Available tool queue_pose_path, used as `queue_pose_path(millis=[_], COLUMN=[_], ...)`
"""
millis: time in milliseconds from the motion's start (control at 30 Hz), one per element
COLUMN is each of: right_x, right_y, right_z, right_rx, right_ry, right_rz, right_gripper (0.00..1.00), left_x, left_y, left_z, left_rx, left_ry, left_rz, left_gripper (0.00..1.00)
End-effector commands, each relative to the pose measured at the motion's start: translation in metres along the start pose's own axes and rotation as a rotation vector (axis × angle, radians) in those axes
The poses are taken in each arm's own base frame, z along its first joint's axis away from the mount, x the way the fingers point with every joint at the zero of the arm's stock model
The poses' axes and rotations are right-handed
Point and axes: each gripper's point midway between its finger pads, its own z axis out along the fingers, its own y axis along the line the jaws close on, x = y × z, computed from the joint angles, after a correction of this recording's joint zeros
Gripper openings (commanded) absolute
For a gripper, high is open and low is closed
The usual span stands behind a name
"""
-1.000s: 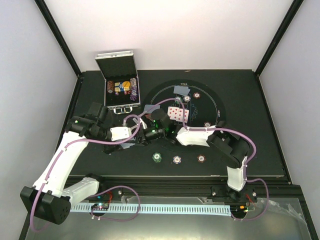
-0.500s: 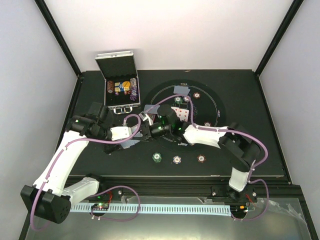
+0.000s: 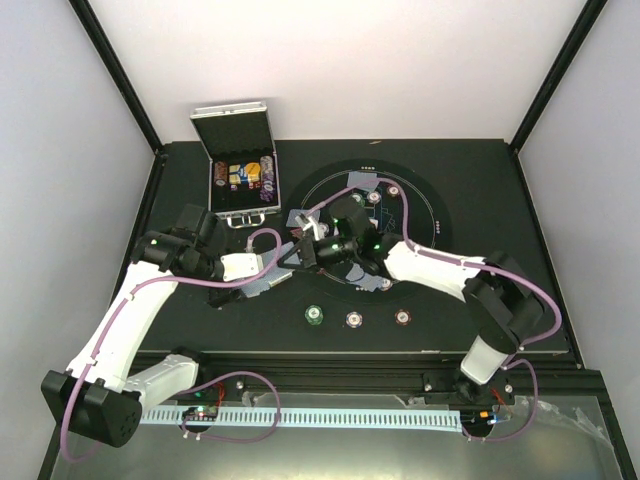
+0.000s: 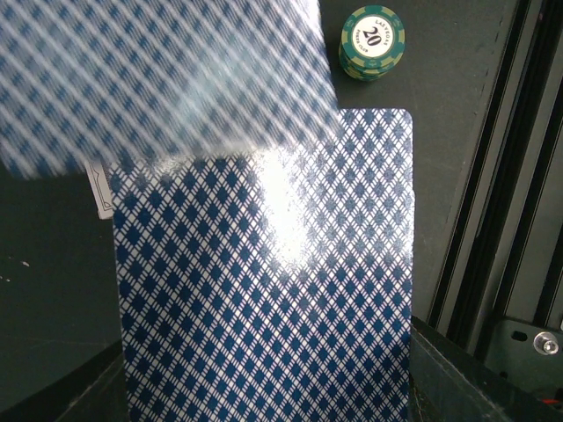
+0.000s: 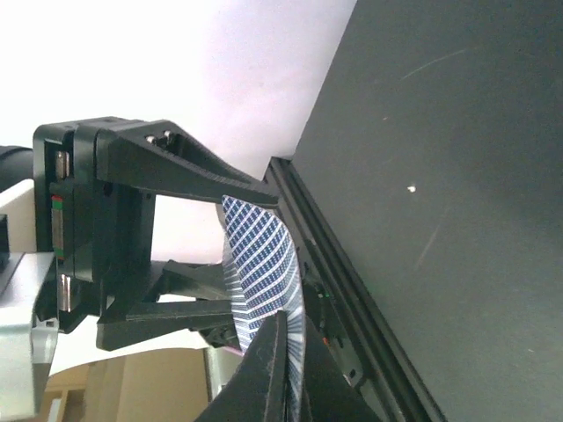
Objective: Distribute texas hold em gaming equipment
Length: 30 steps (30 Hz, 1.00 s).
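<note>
My left gripper (image 3: 274,271) is shut on a deck of blue-checked playing cards (image 4: 264,290) that fills the left wrist view. The top card (image 4: 167,79) is blurred and slid askew toward the upper left. My right gripper (image 3: 303,252) meets the left one above the table. Its fingers (image 5: 280,374) are shut on the edge of that top card (image 5: 262,255), which bows outward. A green chip (image 3: 314,315) marked 20 (image 4: 373,41), a white chip (image 3: 353,319) and a brown-red chip (image 3: 402,317) lie in a row near the front.
The round black mat (image 3: 425,205) carries a face-down card (image 3: 362,180) and chips (image 3: 393,188) at its far side. An open silver case (image 3: 240,170) with more chips stands at the back left. Another card (image 3: 297,218) lies by the mat's left rim.
My right arm, already at the left gripper, drew back slightly to the right, and its jaws went from open to shut on the deck's top card. The left arm stayed still.
</note>
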Motion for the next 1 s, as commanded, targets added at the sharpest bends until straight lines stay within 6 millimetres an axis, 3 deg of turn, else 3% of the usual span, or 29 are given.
queue_pose_path(millis=[0, 100, 200, 267, 500, 600, 700, 967], right_x=[-0.011, -0.034, -0.06, -0.075, -0.124, -0.141, -0.146, -0.133], right_y=[-0.023, -0.048, -0.095, -0.114, -0.155, -0.172, -0.185, -0.234], right_z=[-0.035, -0.078, -0.142, -0.178, -0.242, -0.247, -0.244, -0.22], right_rx=[0.121, 0.337, 0.811, 1.065, 1.662, 1.832, 1.893, 1.86], right_ry=[-0.05, -0.127, -0.213, -0.239, -0.166, -0.075, -0.012, 0.16], right_rz=[-0.009, -0.049, -0.149, -0.267, -0.677, -0.832, -0.949, -1.014], right_gripper=[0.01, 0.01, 0.01, 0.01, 0.01, 0.01, 0.01, 0.01], left_x=[-0.009, -0.009, -0.009, -0.01, -0.011, -0.009, -0.007, -0.008], left_y=[0.002, 0.002, 0.001, 0.001, 0.0, 0.001, 0.001, 0.003], left_z=[-0.011, -0.011, -0.011, -0.01, -0.01, -0.01, -0.008, -0.008], left_rx=[-0.023, -0.024, -0.022, -0.017, -0.014, -0.019, -0.022, -0.023], left_ry=[-0.03, -0.03, -0.034, -0.038, -0.041, -0.035, -0.03, -0.028], left_rz=[0.022, 0.022, 0.022, 0.018, 0.012, 0.013, 0.011, 0.007], left_gripper=[0.02, 0.01, 0.02, 0.02, 0.02, 0.02, 0.02, 0.02])
